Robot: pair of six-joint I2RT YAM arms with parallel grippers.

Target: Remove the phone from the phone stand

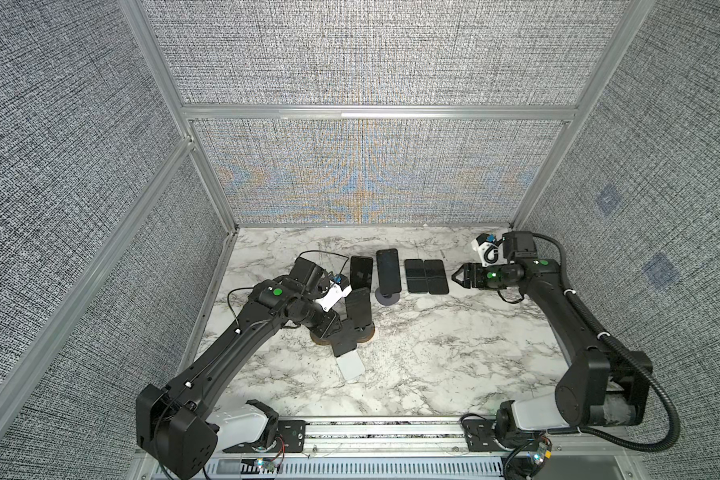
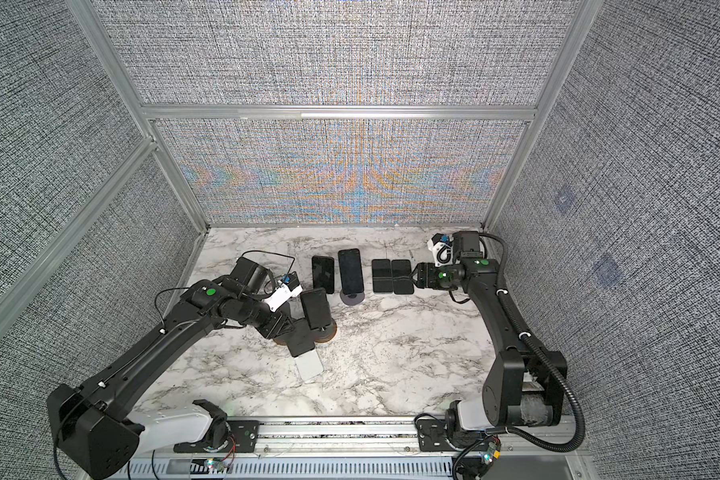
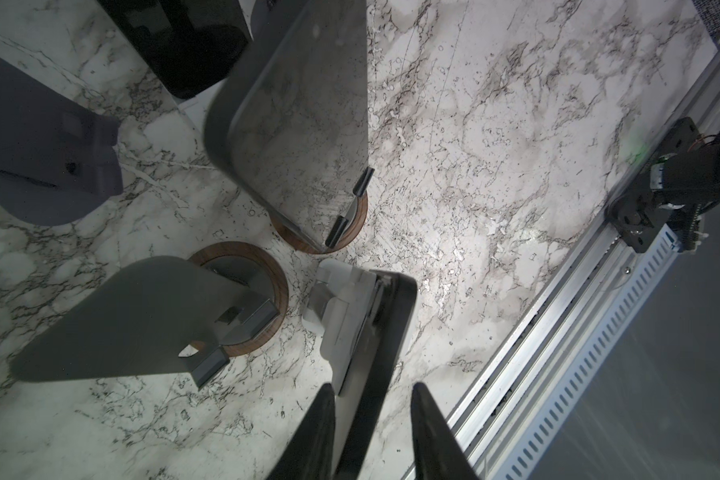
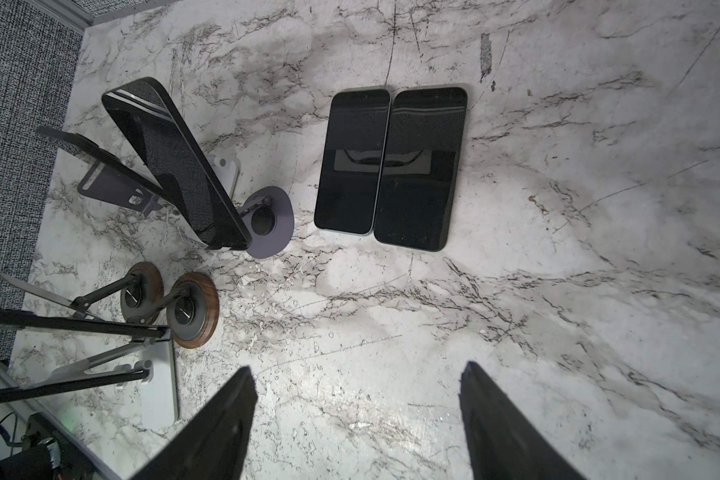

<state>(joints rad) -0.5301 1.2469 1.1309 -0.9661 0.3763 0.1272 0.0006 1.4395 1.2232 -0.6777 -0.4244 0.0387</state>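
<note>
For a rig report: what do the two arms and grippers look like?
The left arm and right arm are black with boxy links, a white shell at the base and a green dot near the wrist. Each wrist bears a white camera mount. The left gripper and right gripper have black tapering fingers. A ribbed black hose runs along the right arm.
</note>
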